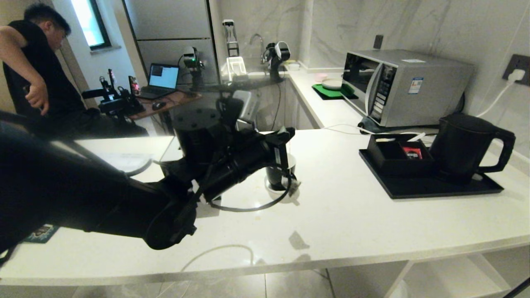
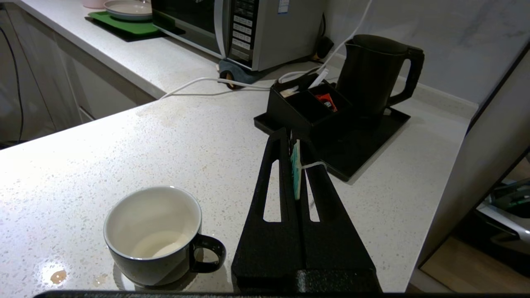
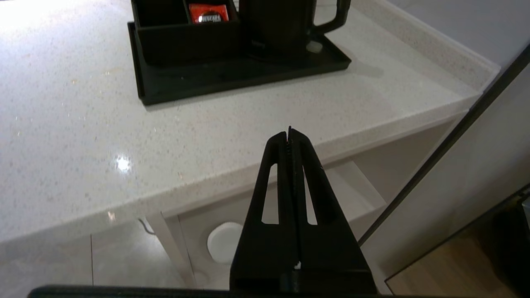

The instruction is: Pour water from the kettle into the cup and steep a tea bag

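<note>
The left arm reaches across the middle of the head view from the lower left, its left gripper [image 1: 285, 142] hanging just above the cup [image 1: 278, 176]. In the left wrist view the fingers [image 2: 285, 165] are pressed together on a small pale green tag [image 2: 295, 169] with a white string [image 2: 312, 165] leading off it; the tea bag itself cannot be made out. The cup [image 2: 153, 236], black with a white inside, stands at the lower left of that view, on the white speckled surface [image 2: 124, 145].

The right gripper [image 3: 290, 134] shows only in its own wrist view, fingers closed with nothing between them, over the front edge of the surface.

The kettle [image 1: 466, 145] stands on a black tray [image 1: 434, 188] at the right of the head view, beside a black compartment box [image 1: 393, 159]. A red packet [image 3: 208, 13] in the box reads "NESCAFE". Behind, a microwave [image 1: 408, 85] bears a small label, too small to read.
</note>
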